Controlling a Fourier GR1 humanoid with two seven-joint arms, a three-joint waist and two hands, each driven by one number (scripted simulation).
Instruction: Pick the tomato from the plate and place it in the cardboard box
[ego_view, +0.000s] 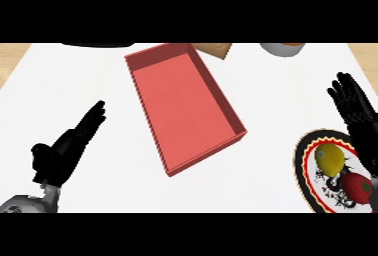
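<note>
Where the white counter (81, 75) fills nearly the whole head view, a strip of pale wood shows along its far edge at both upper corners. A red box (184, 102), shallow with low walls, lies slanted across the middle of the counter. Beyond it, cut off by the top of the view, sit a dark round object (96, 45), a brown wooden piece (214, 48) and a grey bowl (282, 49). The plate (304, 167), white with a dark patterned rim, rests at the lower right and carries the tomato (358, 186) beside a yellow fruit (331, 158). The right hand (354, 107) hangs over the plate's far side, fingers straight and holding nothing. The left hand (70, 142) rests at the lower left, fingers extended, also empty.
</note>
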